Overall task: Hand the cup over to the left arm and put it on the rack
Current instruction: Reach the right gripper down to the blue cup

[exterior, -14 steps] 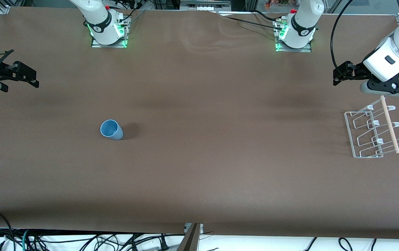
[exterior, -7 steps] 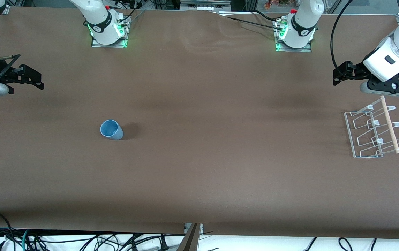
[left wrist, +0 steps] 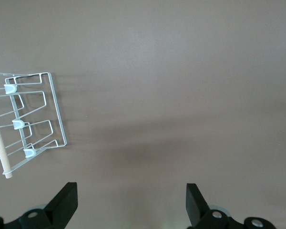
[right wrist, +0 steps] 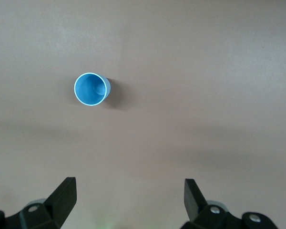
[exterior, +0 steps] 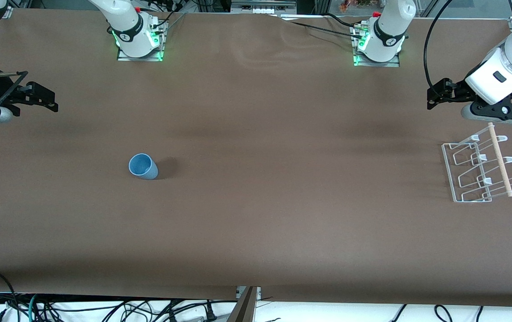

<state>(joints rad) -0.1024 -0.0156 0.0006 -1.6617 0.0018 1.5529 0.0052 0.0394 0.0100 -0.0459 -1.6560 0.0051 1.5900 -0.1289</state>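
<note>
The light blue cup (exterior: 143, 166) stands upright, mouth up, on the brown table toward the right arm's end. It also shows in the right wrist view (right wrist: 91, 89). My right gripper (exterior: 48, 99) hangs open and empty over the table's edge at that end, apart from the cup; its jaws (right wrist: 128, 198) stand wide. The white wire rack (exterior: 477, 172) with its wooden dowel (exterior: 500, 160) lies toward the left arm's end and shows in the left wrist view (left wrist: 31, 119). My left gripper (exterior: 435, 95) is open and empty over bare table beside the rack (left wrist: 131, 202).
The two arm bases (exterior: 138, 38) (exterior: 379, 42) stand along the table's edge farthest from the front camera. Cables (exterior: 104, 308) hang below the table's nearest edge. The brown table surface (exterior: 283, 179) lies between the cup and the rack.
My right gripper has shifted a little toward the middle of the table. The left arm, the cup and the rack have not moved.
</note>
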